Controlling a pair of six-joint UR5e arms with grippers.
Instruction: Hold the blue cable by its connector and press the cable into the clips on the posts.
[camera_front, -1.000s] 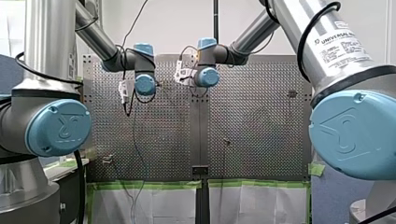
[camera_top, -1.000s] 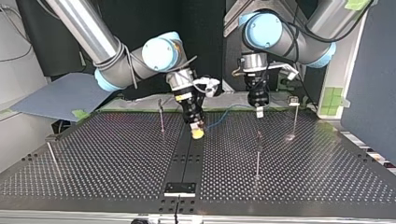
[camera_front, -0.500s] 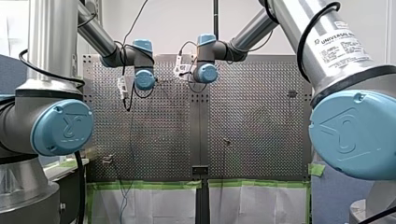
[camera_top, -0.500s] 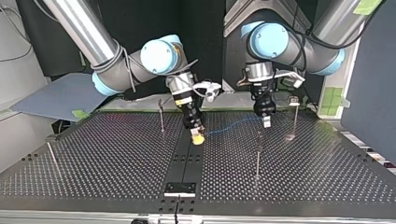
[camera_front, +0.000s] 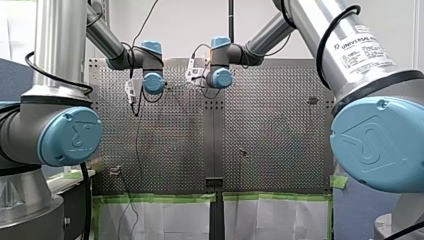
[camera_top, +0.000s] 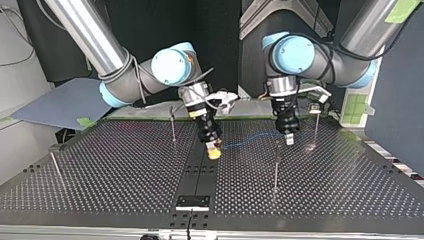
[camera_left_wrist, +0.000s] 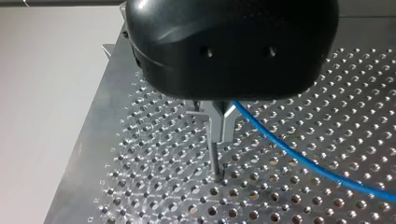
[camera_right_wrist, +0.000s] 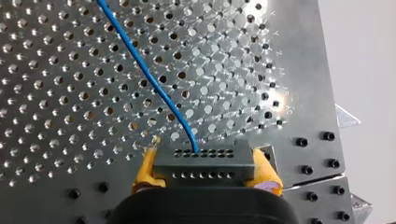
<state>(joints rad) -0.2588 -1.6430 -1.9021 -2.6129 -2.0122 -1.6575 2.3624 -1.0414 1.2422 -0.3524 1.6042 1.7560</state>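
My right arm leaned down over the bench (camera_top: 325, 185), right fingers (camera_top: 213, 150) clamped on the dark connector (camera_right_wrist: 204, 161). The blue cable (camera_right_wrist: 144, 70) ran from there to the upright left fingers (camera_left_wrist: 216, 126), which were pinched shut on it above a post (camera_left_wrist: 213, 158).

pale wall (camera_front: 190, 25) | blue partition (camera_top: 400, 100) at top view's right | green tape (camera_front: 160, 198) on white sheets (camera_front: 165, 220)
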